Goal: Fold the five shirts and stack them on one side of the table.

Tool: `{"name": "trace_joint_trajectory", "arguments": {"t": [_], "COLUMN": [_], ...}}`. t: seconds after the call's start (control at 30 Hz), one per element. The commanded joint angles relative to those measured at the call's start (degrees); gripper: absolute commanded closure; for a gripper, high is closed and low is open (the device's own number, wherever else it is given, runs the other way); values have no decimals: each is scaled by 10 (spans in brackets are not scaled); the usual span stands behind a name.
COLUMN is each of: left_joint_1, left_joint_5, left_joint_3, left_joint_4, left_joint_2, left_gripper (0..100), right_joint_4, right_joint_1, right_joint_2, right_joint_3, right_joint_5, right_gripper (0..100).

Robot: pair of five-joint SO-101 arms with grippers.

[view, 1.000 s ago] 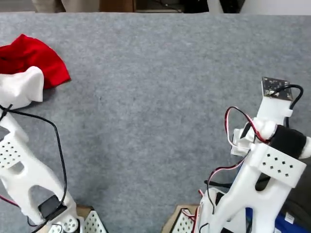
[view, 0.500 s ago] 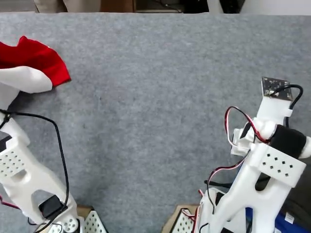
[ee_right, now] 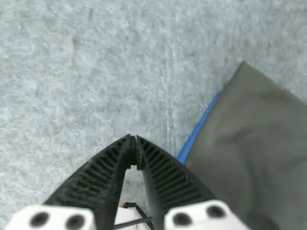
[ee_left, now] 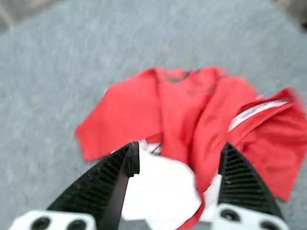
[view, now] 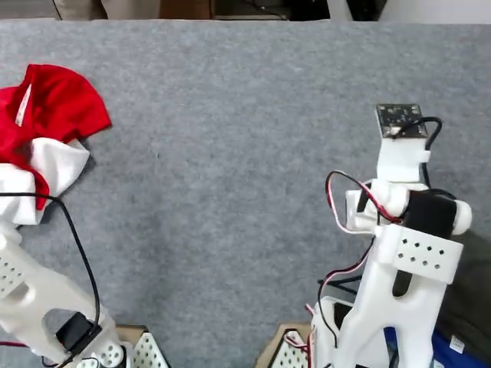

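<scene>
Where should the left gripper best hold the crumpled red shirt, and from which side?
Probably take the flat outer flap of the red shirt, coming down from above: it lies spread on the grey table, while the middle is bunched. The open left gripper hangs over the shirt.

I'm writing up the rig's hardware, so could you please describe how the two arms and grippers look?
Both are white plastic with hole patterns. The left arm trails a black cable; the right arm carries red, white and black wires and a circuit board. The fingers are black and ribbed.
</scene>
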State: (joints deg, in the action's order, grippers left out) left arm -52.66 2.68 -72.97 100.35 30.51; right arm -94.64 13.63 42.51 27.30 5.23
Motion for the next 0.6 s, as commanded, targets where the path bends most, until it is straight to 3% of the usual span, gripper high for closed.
{"name": "trace_joint_trajectory", "arguments": {"t": [0.0, 0.1, 0.3, 0.43, 0.57], "left_joint_1": [-12, 2, 28, 52, 61], "left_joint_5": [-4, -17, -94, -91, -91], "left_joint_3": [59, 101, 135, 121, 91], "left_joint_4": [-4, -99, -386, -462, -471], "left_joint_2": [-2, 53, 221, 310, 372], "left_gripper": [721, 722, 718, 722, 770], "right_joint_4": [12, 12, 7, 7, 7], "right_joint_1": [-21, -25, -21, -21, -21], "right_joint_2": [7, 7, 7, 7, 7], "right_joint_3": [0, 0, 0, 0, 0], "right_joint_5": [-5, -5, -6, -6, -6], "right_gripper": [993, 993, 993, 993, 993]}}
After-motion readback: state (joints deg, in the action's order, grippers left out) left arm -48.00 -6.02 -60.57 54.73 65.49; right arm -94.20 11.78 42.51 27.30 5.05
